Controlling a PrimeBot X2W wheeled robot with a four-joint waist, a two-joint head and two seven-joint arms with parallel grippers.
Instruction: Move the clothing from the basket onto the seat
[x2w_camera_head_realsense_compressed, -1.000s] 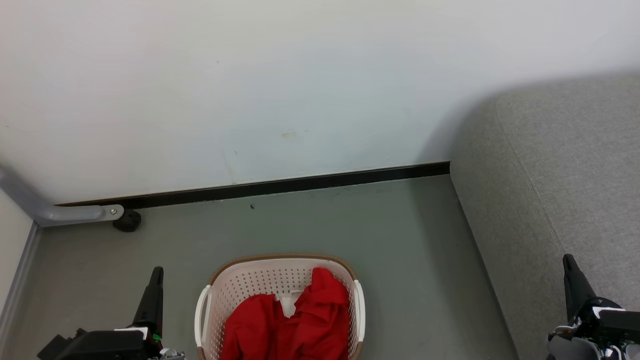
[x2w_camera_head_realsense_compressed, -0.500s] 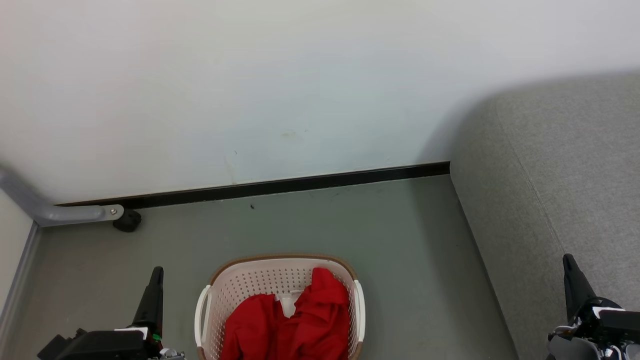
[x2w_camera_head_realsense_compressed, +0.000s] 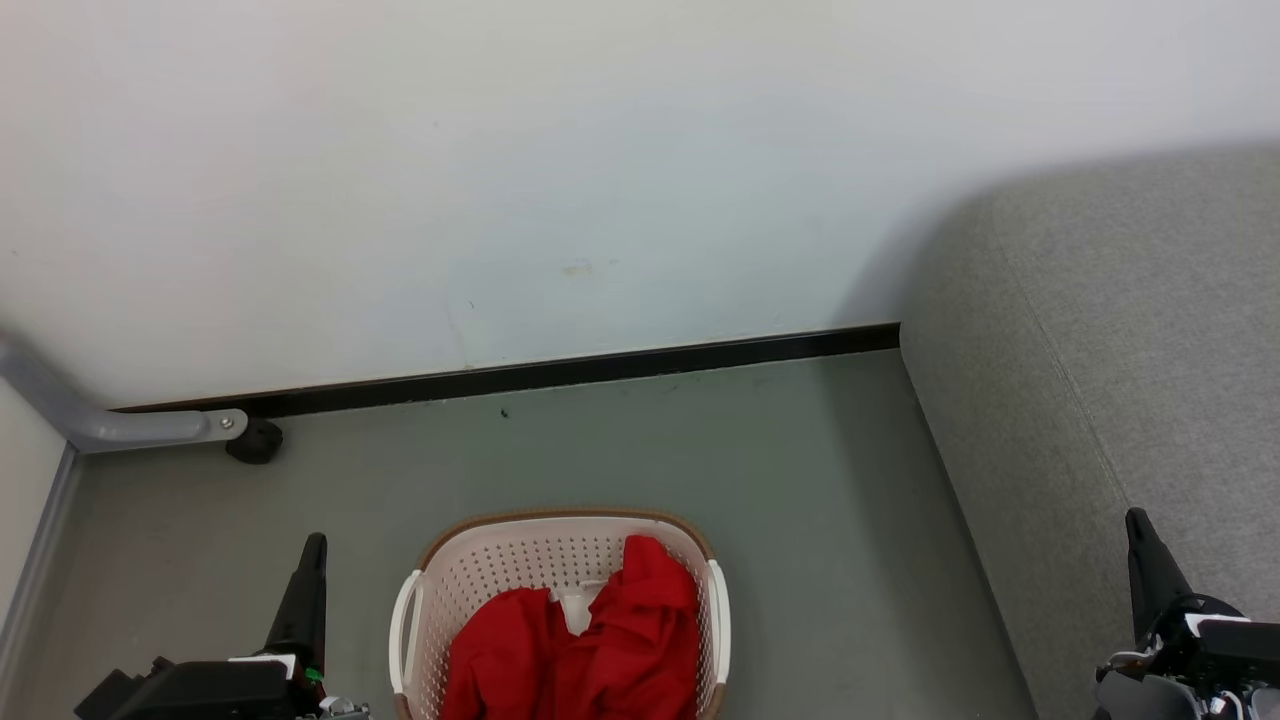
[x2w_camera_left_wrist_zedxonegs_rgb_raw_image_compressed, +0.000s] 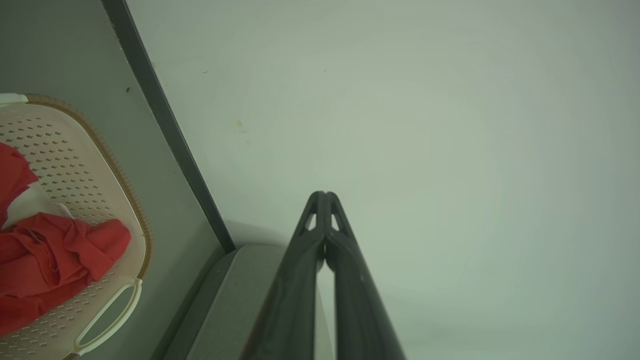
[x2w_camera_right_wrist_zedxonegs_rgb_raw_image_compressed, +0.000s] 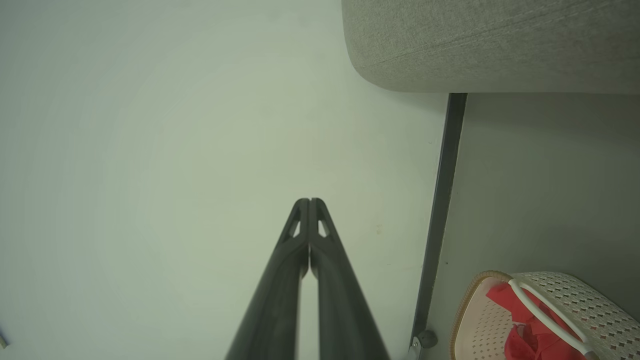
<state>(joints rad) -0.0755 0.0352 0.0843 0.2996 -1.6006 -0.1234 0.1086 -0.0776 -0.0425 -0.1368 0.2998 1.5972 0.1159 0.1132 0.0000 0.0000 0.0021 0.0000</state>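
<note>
left fingers (x2w_camera_left_wrist_zedxonegs_rgb_raw_image_compressed: 292, 300) and right fingers (x2w_camera_right_wrist_zedxonegs_rgb_raw_image_compressed: 280, 300) pressed together, empty (clothing (x2w_camera_head_realsense_compressed: 600, 645) lies in basket (x2w_camera_head_realsense_compressed: 520, 560)).

Clothing (x2w_camera_head_realsense_compressed: 580, 660) in basket (x2w_camera_head_realsense_compressed: 500, 560), seat (x2w_camera_head_realsense_compressed: 1100, 350) rightward

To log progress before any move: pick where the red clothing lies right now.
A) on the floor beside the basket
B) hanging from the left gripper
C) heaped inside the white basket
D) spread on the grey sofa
C: the red clothing lies heaped inside the basket, which stands on the floor apart from the seat; the left gripper and right gripper are shut and empty.
</note>
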